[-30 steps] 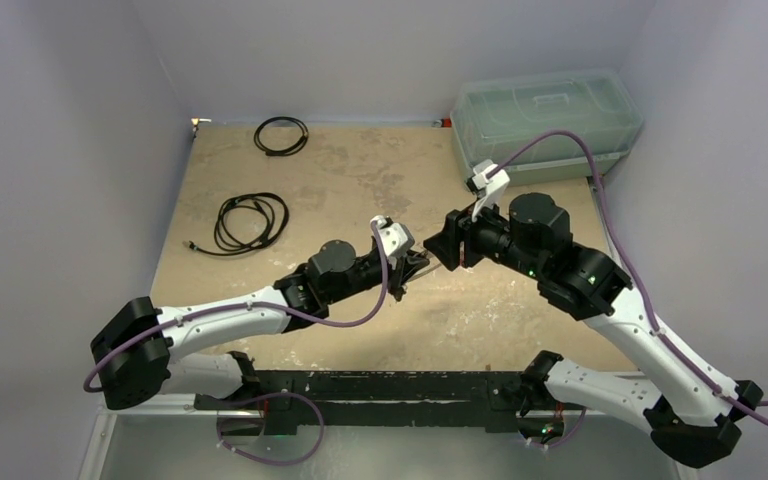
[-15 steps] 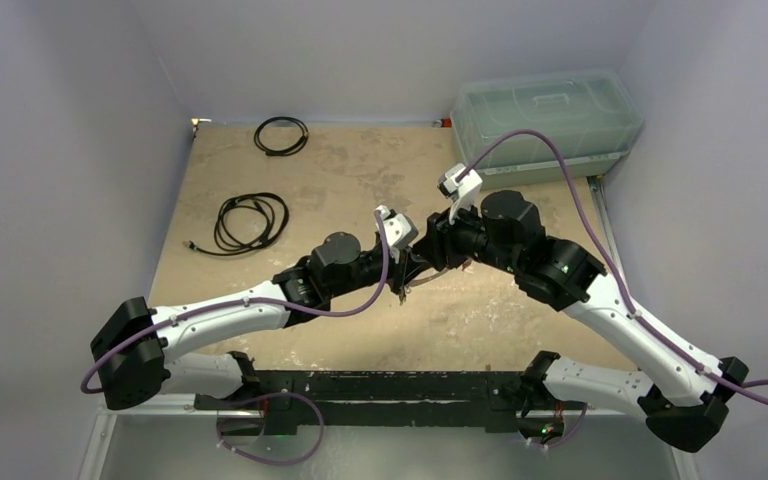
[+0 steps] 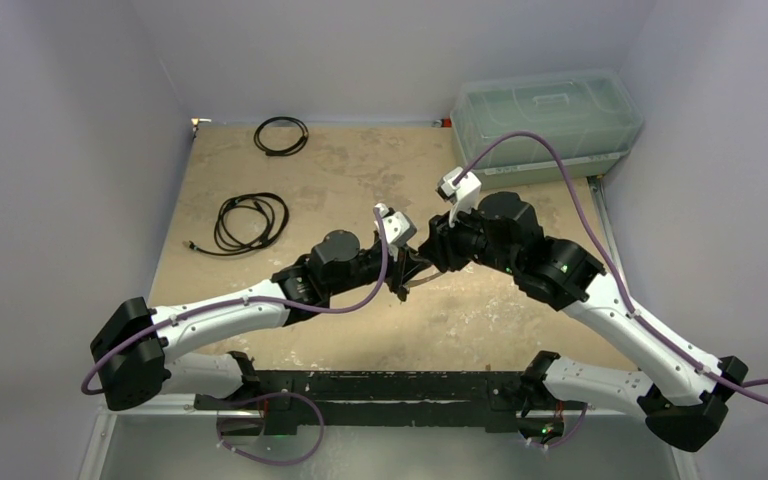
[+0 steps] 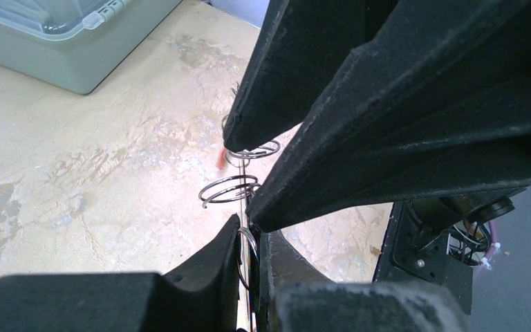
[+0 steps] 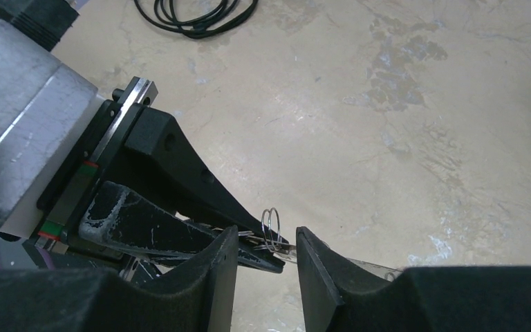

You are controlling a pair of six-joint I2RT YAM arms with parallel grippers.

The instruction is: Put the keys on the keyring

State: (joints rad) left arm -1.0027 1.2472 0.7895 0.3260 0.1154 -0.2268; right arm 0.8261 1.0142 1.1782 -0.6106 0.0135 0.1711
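Note:
My left gripper [image 3: 407,272] is shut on a thin silver metal strip, the keyring [image 4: 249,207] seen edge-on, over the middle of the table. Two small wire split rings [image 4: 229,188] sit on it beyond the fingertips, with a red scrap [image 4: 220,158] beside them. No whole key shows. My right gripper [image 3: 430,255] is open. Its fingers [image 5: 225,263] straddle the left gripper's tips [image 5: 276,257] and a split ring [image 5: 271,230] without touching the ring. A flat silver piece [image 5: 380,268] pokes out past the right finger.
A clear-lidded box [image 3: 545,115] stands at the back right. A thin black cable loop [image 3: 281,134] lies at the back and a black coiled cord bundle [image 3: 250,220] at the left. Walls close in the table on three sides.
My right gripper has come down a little and partly closed, and its open fingers now sit around the left fingertips. The left gripper has hardly moved.

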